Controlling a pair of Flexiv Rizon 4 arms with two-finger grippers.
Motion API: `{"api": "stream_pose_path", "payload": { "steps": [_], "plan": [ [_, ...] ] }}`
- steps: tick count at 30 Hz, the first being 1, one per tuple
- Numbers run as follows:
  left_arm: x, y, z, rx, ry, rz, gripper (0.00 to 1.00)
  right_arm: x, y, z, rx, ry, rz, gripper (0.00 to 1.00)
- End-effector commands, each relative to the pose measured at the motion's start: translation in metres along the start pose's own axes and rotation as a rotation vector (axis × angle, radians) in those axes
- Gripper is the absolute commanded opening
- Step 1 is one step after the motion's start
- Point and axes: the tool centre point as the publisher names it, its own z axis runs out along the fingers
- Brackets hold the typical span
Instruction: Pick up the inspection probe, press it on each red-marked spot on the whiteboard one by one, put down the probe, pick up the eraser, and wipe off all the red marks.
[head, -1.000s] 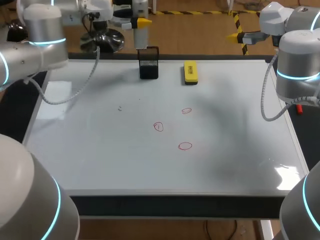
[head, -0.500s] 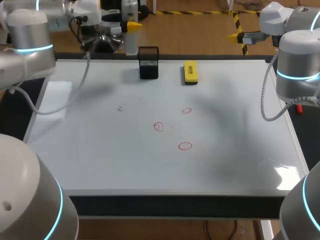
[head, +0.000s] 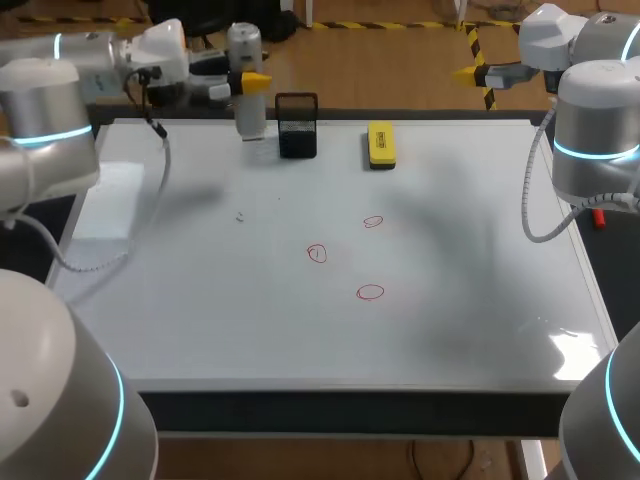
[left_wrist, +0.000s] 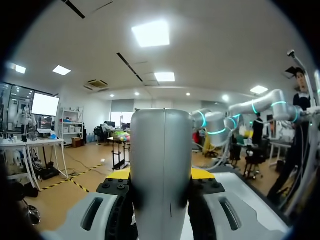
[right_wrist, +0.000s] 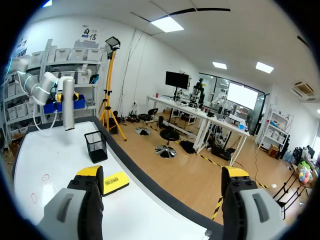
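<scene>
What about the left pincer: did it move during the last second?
Yes. The left pincer, shut on the probe, moved toward the head view's left, from above the black holder to beside it.

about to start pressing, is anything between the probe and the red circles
Nothing visible. The probe, held in the left gripper, hangs beside the black holder at the board's far edge; only bare whiteboard lies between it and the three red circles.

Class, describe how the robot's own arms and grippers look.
The left arm and right arm are rounded silver-grey links with glowing cyan rings and looping grey cables. The left gripper and right gripper have grey fingers with yellow tips.
</scene>
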Motion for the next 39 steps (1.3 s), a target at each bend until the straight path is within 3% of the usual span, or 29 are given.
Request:
{"api": "stream_pose_path", "payload": {
  "steps": [1,39],
  "plan": [
    [0.011,0.004,-0.008,0.011,-0.096,0.014,0.00,0.000,0.000,0.000,0.000,0.000,0.000,1.00],
    [0.013,0.049,-0.017,0.035,-0.060,0.014,0.00,0.000,0.000,0.000,0.000,0.000,0.000,1.00]
  ]
}}
